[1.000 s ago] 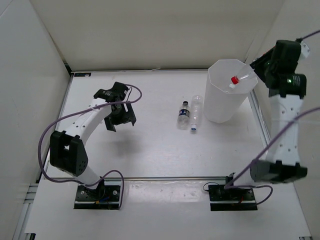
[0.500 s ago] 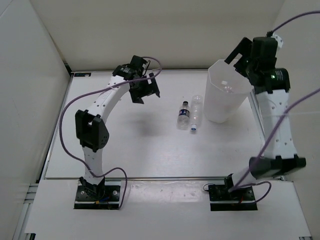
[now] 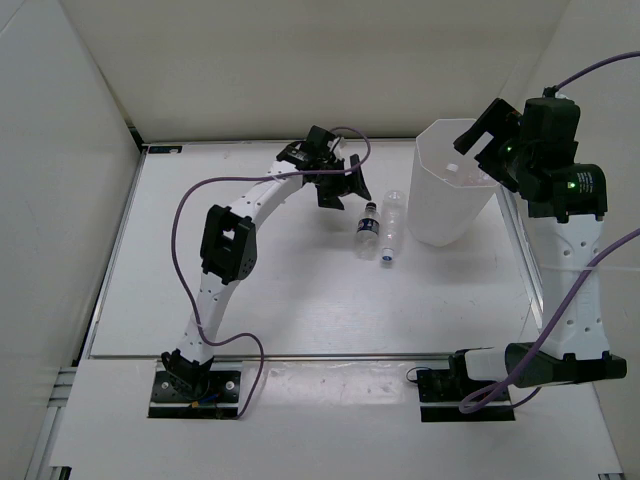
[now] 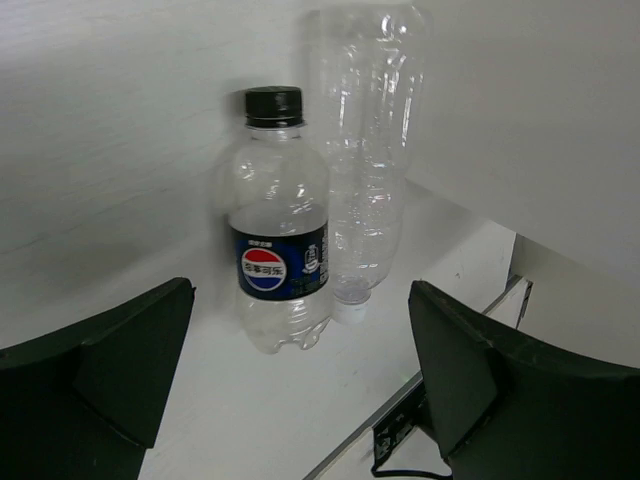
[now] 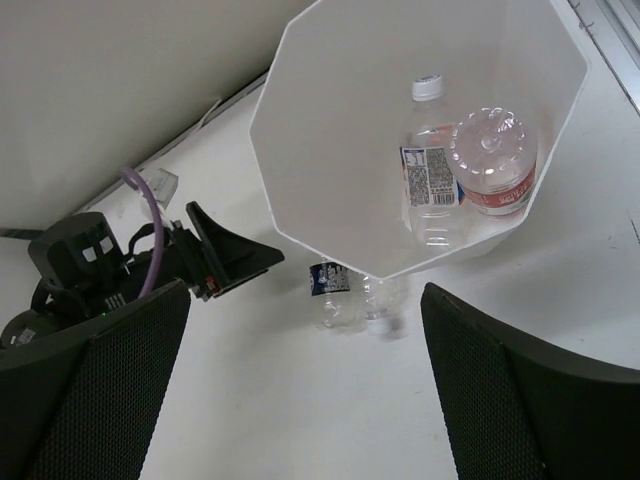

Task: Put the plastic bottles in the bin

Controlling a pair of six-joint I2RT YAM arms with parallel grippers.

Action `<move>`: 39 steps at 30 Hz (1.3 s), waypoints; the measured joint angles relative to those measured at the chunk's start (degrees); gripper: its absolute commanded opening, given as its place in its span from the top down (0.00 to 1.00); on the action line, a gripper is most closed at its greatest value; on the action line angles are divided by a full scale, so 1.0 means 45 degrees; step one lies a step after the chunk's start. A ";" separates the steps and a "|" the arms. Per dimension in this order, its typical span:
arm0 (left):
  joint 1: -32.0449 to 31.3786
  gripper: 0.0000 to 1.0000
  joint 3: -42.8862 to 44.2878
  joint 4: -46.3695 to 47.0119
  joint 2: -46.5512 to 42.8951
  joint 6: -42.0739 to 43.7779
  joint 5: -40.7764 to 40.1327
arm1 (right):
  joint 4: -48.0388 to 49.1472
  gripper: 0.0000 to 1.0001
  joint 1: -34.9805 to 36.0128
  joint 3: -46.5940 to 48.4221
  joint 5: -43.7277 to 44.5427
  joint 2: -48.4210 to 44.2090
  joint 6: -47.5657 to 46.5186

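The tall white bin stands at the back right. From above, the right wrist view shows two plastic bottles lying in the bin: one with a white cap and one with a red label. Two more lie side by side on the table left of the bin: a blue-labelled, dark-capped bottle and a clear, white-capped one. My left gripper hovers open just left of them, holding nothing. My right gripper is open and empty over the bin's rim.
White walls enclose the table on the left, back and right. A metal rail runs along the near edge in front of both arm bases. The left arm's purple cable loops over the table's left half.
The right gripper opened and dropped the red-capped bottle into the bin, then stayed above the rim. The left arm swung from the table's left side to the two lying bottles.
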 measured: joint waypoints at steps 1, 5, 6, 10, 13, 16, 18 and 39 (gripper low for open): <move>-0.0117 0.00 0.0000 0.0083 0.0078 0.0039 0.0039 | -0.0010 0.00 -0.0029 0.0000 -0.0005 0.0112 -0.0019; -0.0554 0.00 -0.0005 0.0408 0.0457 0.0228 0.0529 | -0.0199 0.00 -0.0039 0.0000 -0.0005 0.0223 -0.0034; -0.0607 0.00 -0.0005 0.0505 0.0554 0.0257 0.0661 | -0.0214 0.00 -0.0039 -0.0015 -0.0010 0.0170 -0.0034; -0.0690 0.00 -0.0102 0.0835 0.1030 0.0321 0.0933 | -0.0248 0.00 -0.0039 -0.0146 -0.0010 -0.0155 -0.0097; -0.0690 0.00 -0.0228 0.0826 0.1423 0.0311 0.1001 | -0.0248 0.00 -0.0039 -0.0160 -0.0005 -0.0350 -0.0243; -0.0670 0.12 -0.0228 0.0869 0.1894 0.0262 0.1166 | -0.0228 0.00 -0.0044 -0.0272 0.0058 -0.0559 -0.0355; -0.0656 0.19 -0.0214 0.1069 0.2157 0.0097 0.1710 | -0.0253 0.00 -0.0044 -0.0457 0.0131 -0.0733 -0.0374; 0.2045 0.64 0.1885 0.1579 0.0102 -0.1933 0.0593 | -0.0350 0.00 -0.0044 -0.0801 0.1025 -0.0942 -0.0189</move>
